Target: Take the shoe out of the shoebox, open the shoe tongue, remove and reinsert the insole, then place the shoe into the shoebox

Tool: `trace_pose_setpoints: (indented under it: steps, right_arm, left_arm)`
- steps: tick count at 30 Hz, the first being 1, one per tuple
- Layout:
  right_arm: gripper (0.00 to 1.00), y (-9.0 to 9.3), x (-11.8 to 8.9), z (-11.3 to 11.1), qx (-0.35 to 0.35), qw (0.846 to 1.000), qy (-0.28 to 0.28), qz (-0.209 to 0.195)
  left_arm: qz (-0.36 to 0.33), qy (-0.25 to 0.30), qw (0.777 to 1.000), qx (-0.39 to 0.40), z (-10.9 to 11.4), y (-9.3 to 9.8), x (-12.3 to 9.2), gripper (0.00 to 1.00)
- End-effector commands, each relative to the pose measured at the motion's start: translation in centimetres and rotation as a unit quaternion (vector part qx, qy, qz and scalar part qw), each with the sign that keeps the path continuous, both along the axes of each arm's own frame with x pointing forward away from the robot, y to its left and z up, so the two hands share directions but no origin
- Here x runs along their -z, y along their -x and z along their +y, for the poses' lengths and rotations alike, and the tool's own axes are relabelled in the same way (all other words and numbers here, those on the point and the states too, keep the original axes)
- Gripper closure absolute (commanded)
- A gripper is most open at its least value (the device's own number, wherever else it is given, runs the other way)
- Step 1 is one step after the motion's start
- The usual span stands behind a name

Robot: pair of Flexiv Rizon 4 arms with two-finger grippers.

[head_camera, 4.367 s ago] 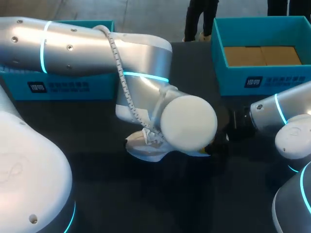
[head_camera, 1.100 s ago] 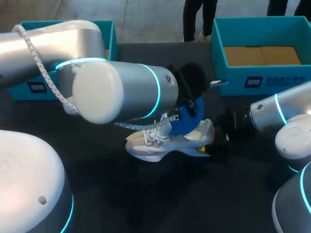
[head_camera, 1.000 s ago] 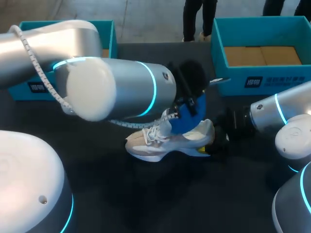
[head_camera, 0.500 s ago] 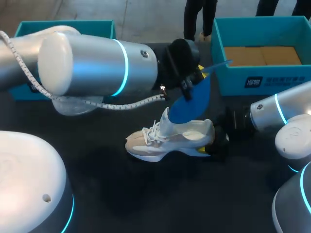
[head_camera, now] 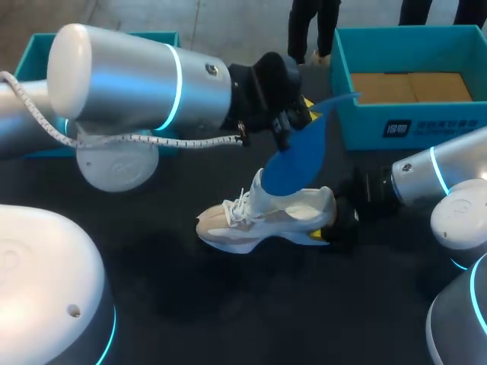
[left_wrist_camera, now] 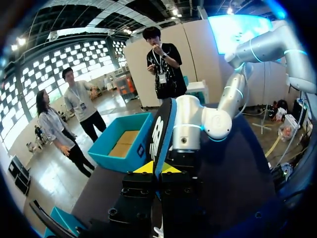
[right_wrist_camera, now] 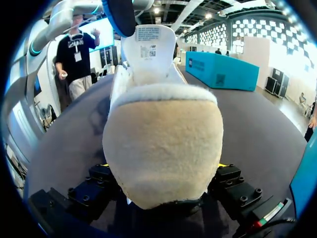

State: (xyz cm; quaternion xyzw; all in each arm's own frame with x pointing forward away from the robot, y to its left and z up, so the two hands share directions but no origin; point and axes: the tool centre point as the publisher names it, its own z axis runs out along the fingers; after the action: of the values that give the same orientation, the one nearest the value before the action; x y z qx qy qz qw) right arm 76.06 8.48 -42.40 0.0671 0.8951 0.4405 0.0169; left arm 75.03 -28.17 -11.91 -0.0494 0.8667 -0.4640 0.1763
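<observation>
Since the earlier frames, the insole (head_camera: 298,156) has been drawn out of the shoe (head_camera: 266,220) and lifted toward the far side of the table (head_camera: 228,304) by the left arm (head_camera: 137,80). The shoe and the right arm (head_camera: 434,179) have stayed put.

In the head view, the blue insole is held slanted above the shoe opening by the left gripper (head_camera: 293,122). Its lower tip is just beside the raised tongue (head_camera: 257,190); whether the two touch cannot be told. The shoe rests on the table in the middle, toe to the left, and its heel is pinned by the right gripper (head_camera: 338,220), presumably so that it is not dragged along while the insole is pulled. The open box (head_camera: 411,129) is set at the far right, well apart from the shoe.

In the left wrist view, the insole (left_wrist_camera: 161,134) is seen edge-on, and the left gripper (left_wrist_camera: 157,169) is clamped on its end from both sides.

In the right wrist view, the heel of the shoe (right_wrist_camera: 163,144) is gripped between the fingers of the right gripper (right_wrist_camera: 162,168). The tongue (right_wrist_camera: 148,44) is stood upright, so the opening is left free. Removal is judged still under way and reinsertion is due afterwards.
</observation>
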Motion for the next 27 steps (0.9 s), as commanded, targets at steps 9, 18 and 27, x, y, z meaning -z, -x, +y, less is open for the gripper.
trace_pose_setpoints:
  steps: [9,18,27]
  right_arm:
    - [1.00,0.0,0.2,0.2,0.001,1.000,0.001,0.000]
    - [1.00,0.0,0.2,0.2,0.001,1.000,0.001,0.000]
    - [1.00,0.0,0.2,0.2,0.001,1.000,0.001,0.000]
  left_arm:
    - [0.004,0.001,1.000,0.009,0.2,-0.1,0.0,1.00]
    - [0.015,0.002,1.000,0.004,0.1,0.0,-0.1,1.00]
    - [0.076,0.050,0.996,-0.009,-1.3,0.5,-2.4,1.00]
